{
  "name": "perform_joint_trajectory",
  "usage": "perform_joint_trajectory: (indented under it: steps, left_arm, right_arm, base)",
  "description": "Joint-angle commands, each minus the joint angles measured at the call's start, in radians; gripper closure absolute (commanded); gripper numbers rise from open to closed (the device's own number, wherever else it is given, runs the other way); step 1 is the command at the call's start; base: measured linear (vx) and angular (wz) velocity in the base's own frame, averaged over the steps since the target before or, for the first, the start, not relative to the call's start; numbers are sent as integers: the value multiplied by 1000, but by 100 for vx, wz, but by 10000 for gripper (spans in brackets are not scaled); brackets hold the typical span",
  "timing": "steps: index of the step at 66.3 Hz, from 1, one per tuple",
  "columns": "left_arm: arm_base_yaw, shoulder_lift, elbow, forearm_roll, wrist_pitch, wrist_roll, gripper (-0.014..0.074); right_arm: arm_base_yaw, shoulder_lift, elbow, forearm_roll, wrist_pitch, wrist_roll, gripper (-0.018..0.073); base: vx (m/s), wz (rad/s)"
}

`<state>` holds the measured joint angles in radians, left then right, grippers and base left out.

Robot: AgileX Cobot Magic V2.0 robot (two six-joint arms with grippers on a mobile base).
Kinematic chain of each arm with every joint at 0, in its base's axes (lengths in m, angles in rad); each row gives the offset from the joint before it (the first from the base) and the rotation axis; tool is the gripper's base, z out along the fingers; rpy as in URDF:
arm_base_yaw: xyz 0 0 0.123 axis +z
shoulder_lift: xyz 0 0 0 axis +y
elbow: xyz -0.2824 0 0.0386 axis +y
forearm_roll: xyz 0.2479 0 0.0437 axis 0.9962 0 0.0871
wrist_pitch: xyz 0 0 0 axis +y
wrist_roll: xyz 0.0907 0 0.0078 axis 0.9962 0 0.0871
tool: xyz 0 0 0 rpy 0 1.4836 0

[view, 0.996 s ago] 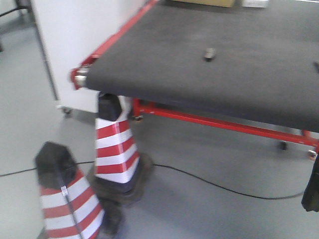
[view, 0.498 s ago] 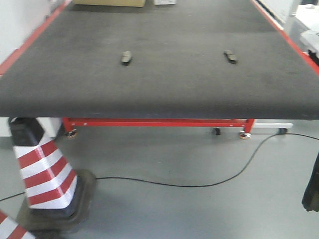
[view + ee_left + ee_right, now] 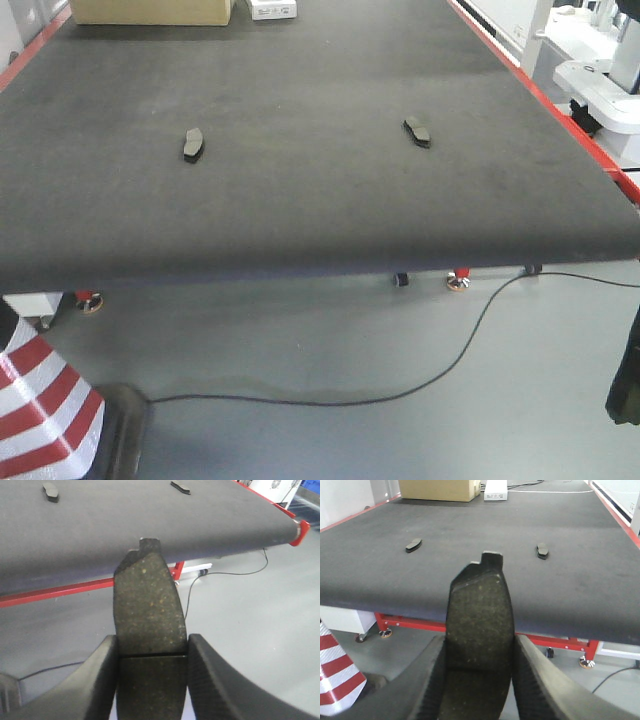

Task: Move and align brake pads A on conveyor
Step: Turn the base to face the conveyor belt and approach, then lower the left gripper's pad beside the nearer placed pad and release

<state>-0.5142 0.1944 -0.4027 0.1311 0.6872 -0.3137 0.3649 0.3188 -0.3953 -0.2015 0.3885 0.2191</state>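
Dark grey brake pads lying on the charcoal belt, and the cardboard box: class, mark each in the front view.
Left dark grey brake pad (image 3: 193,144), front view, its middle.
Right dark grey brake pad (image 3: 417,131), front view, its middle.
Tan cardboard box (image 3: 150,11), front view, front face.

My left claw (image 3: 152,672) has two thick black fingers (image 3: 90,685) with rounded outer edges and a fine dimpled grain. My right claw (image 3: 479,677) looks the same: matte black fingers (image 3: 542,690), broad and curved, widening toward the base.
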Motion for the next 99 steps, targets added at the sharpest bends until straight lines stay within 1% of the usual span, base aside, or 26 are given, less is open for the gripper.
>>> perform_joint_trajectory:
  steps: [1, 63, 99]
  left_arm:
    - [-3, 8, -27, 5, -92, 0, 603]
    - [-3, 8, -27, 6, -91, 0, 603]
    - [-3, 8, -27, 6, -91, 0, 603]
  right_arm:
    - [-5, 7, -29, -14, -98, -9, 564]
    - [-5, 7, -29, -14, -98, -9, 564]
    - [-5, 7, -29, -14, -98, -9, 564]
  base:
    - [29, 0]
    - [35, 3]
    - [24, 2]
